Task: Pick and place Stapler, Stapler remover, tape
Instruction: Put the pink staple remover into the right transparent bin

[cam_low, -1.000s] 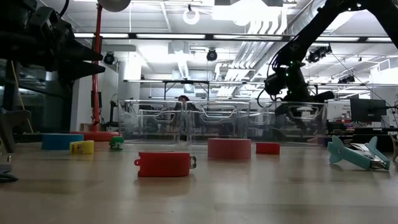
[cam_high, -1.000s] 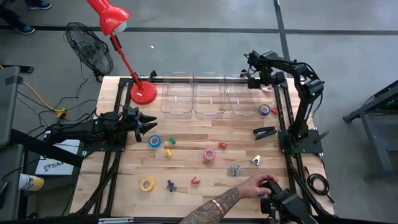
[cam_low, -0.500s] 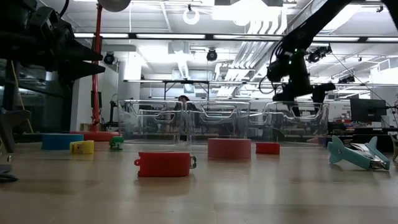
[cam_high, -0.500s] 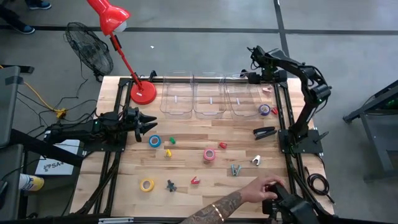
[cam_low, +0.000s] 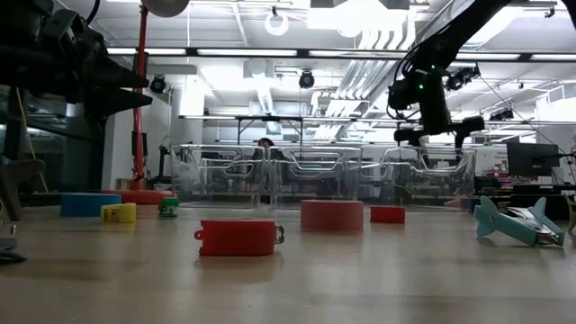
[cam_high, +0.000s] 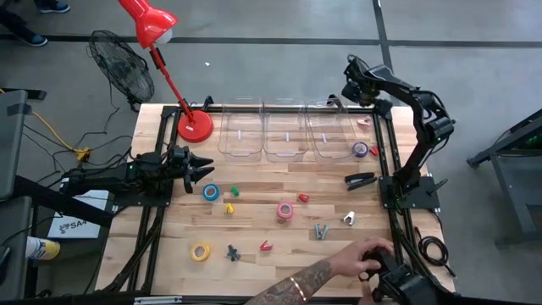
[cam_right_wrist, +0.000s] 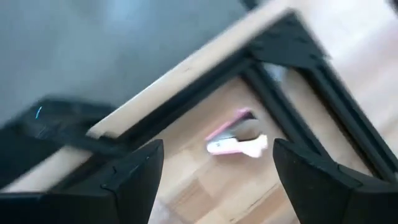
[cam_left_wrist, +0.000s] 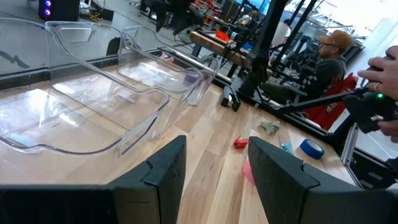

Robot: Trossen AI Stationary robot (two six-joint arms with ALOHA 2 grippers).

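Observation:
My right gripper [cam_high: 351, 82] hangs open and empty above the table's far right corner. Below it, a small pink stapler [cam_right_wrist: 236, 138] lies on the wood inside the black frame corner. A black stapler [cam_high: 360, 179] lies near the right edge. Tape rolls lie flat: blue [cam_high: 210, 192], pink [cam_high: 285, 210], yellow [cam_high: 200, 252], and purple [cam_high: 360, 149] by the right bin. Small staple removers, among them a green [cam_high: 234, 191], a red [cam_high: 302, 197] and a white one [cam_high: 348, 219], are scattered mid-table. My left gripper [cam_high: 201, 167] waits open and level at the left edge.
Three clear bins [cam_high: 285, 135] stand in a row along the far edge. A red lamp's base [cam_high: 195, 126] sits at the far left corner. A person's hand [cam_high: 362, 257] reaches over the near right edge. Bare wood lies between the bins and the scattered items.
My right gripper has risen, shifted toward the table's far edge and rolled about its own axis, staying open. The person's hand at the near edge has slid a little to the right.

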